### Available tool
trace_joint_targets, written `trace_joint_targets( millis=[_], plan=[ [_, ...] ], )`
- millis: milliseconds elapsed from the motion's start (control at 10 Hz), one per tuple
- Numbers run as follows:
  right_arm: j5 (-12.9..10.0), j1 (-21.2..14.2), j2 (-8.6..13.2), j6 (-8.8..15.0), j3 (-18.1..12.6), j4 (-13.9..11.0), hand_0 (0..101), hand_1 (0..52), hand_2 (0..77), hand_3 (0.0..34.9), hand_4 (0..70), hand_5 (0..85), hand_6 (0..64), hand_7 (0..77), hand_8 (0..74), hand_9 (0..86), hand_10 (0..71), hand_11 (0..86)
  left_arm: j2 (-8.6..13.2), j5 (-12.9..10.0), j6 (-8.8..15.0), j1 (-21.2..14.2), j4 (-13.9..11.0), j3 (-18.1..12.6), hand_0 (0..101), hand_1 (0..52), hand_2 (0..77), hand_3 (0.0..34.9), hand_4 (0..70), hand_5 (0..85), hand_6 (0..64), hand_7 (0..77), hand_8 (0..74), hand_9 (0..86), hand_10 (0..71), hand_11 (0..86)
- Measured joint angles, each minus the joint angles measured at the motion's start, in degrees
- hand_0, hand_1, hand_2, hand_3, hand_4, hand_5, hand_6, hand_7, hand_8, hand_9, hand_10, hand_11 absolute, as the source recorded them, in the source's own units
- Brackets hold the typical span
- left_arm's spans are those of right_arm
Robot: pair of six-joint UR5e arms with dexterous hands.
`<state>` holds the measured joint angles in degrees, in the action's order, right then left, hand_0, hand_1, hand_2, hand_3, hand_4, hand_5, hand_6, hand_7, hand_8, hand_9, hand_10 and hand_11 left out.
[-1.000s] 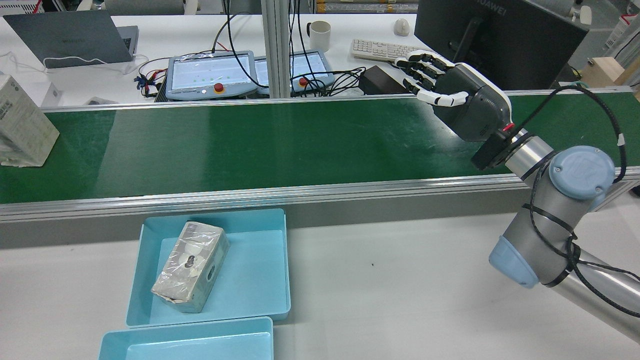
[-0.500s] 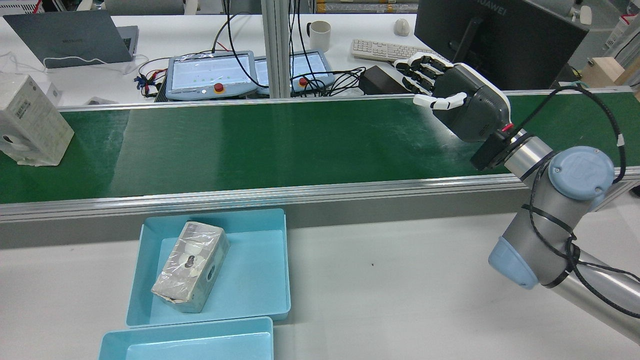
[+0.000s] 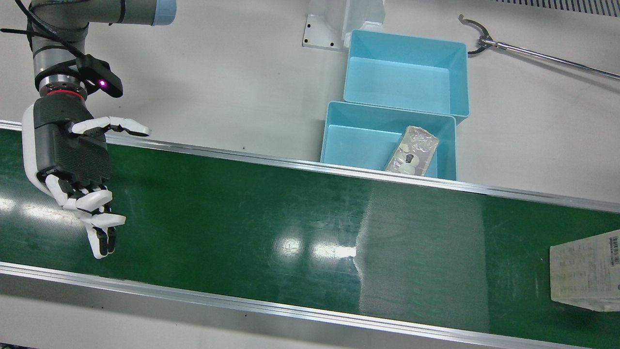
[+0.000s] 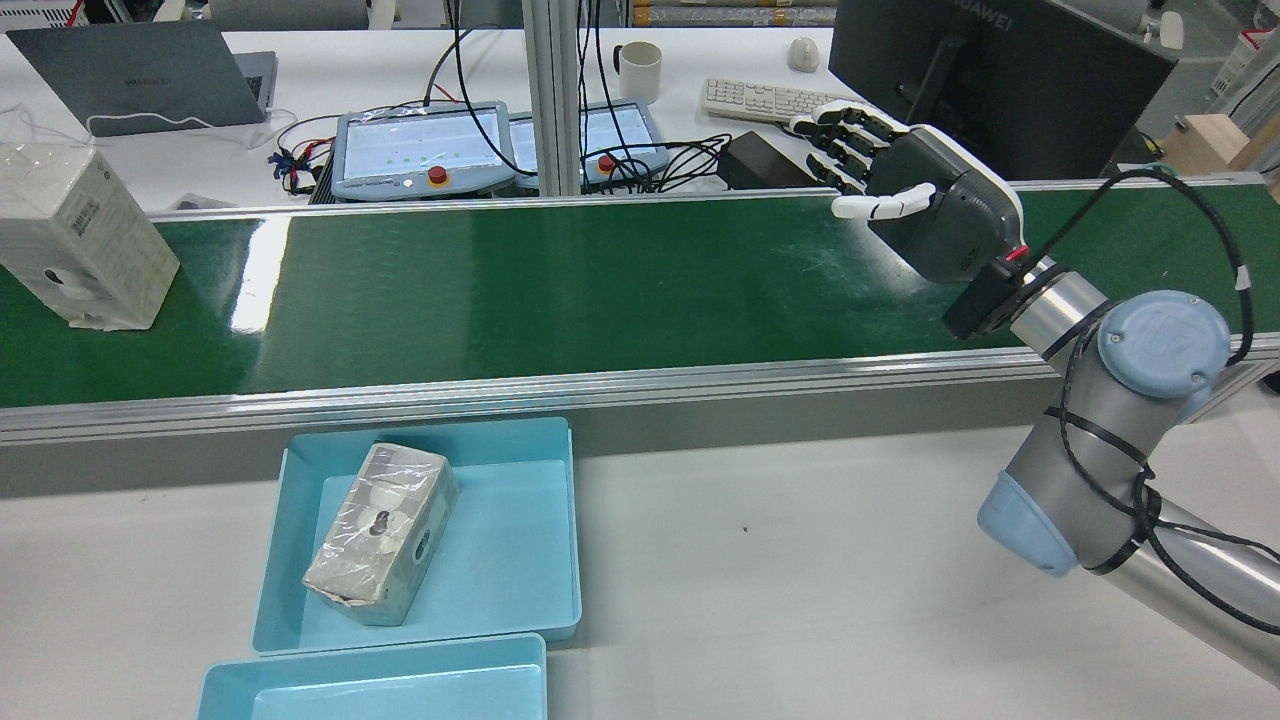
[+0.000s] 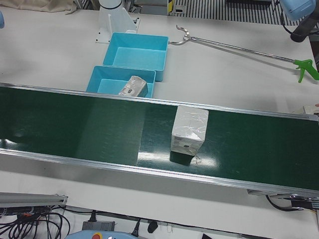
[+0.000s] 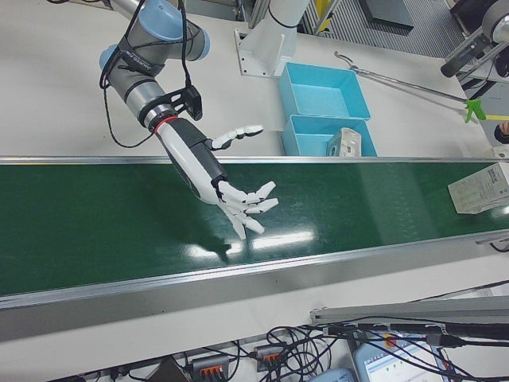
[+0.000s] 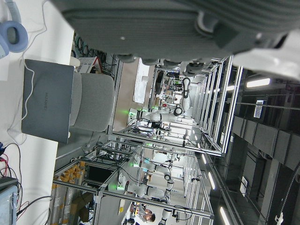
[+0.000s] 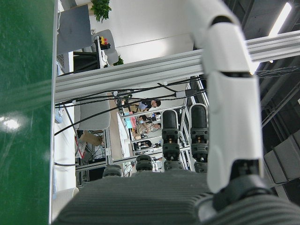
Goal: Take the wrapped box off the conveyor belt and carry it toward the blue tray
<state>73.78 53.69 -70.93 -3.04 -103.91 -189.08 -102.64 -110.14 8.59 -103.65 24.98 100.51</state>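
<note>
The wrapped box (image 4: 85, 235) stands upright on the green conveyor belt (image 4: 560, 290), long axis vertical, well apart from my right hand (image 4: 905, 195), which hovers over the belt's far end, fingers (image 3: 99, 225) spread, holding nothing

Right hand (image 3: 72, 165): black ribbed palm, white fingers; grey arm, blue caps.

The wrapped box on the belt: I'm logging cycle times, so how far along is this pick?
Done: one plastic-wrapped box already lies in the blue tray. In hand: nothing; the right hand hovers open over the green conveyor belt. Left: grasp the white wrapped box standing at the belt's far end and carry it.
</note>
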Motion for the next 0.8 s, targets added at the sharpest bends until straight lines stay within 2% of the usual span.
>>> trace_joint_targets(
  millis=[100, 200, 300, 400, 800],
  plan=[
    [0.0, -0.14, 0.04, -0.06, 0.04, -0.11, 52, 17.5, 20.2, 8.9, 15.8, 36.0, 6.0, 27.8, 1.6, 6.5, 0.0, 1.6, 0.0, 0.0, 0.0, 0.0, 0.0, 0.0, 0, 0.0, 0.5, 0.0, 0.0, 1.1, 0.5, 0.0, 0.0, 0.0, 0.0, 0.0],
    [-0.02, -0.27, 0.06, -0.09, 0.07, -0.14, 52, 17.5, 20.2, 8.9, 15.8, 36.0, 6.0, 27.8, 1.6, 6.5, 0.0, 1.6, 0.0, 0.0, 0.0, 0.0, 0.0, 0.0, 0, 0.0, 0.5, 0.0, 0.0, 1.1, 0.5, 0.0, 0.0, 0.0, 0.0, 0.0],
    [-0.03, -0.32, 0.07, -0.14, 0.12, -0.15, 45, 7.6, 3.3, 13.1, 19.6, 36.5, 6.0, 27.8, 1.6, 8.2, 0.0, 1.1, 0.0, 0.0, 0.0, 0.0, 0.0, 0.0, 0, 0.0, 0.5, 0.0, 0.0, 1.1, 0.5, 0.0, 0.0, 0.0, 0.5, 0.0],
    [-0.03, -0.36, 0.08, -0.2, 0.19, -0.16, 46, 8.2, 5.5, 12.5, 20.7, 37.6, 7.1, 27.8, 1.6, 8.2, 0.0, 1.1, 0.0, 0.0, 0.0, 0.0, 0.0, 0.0, 0, 0.0, 1.1, 0.0, 0.0, 1.1, 0.5, 0.5, 0.0, 0.0, 0.5, 0.0],
    [-0.04, -0.46, 0.01, -0.32, 0.38, -0.15, 46, 8.2, 5.5, 11.8, 20.7, 37.6, 6.5, 27.8, 1.6, 9.3, 0.0, 1.1, 0.0, 0.0, 0.0, 0.0, 0.0, 0.0, 0, 0.0, 0.5, 0.0, 0.0, 1.1, 0.5, 0.0, 0.0, 0.0, 0.5, 0.0]
  ],
)
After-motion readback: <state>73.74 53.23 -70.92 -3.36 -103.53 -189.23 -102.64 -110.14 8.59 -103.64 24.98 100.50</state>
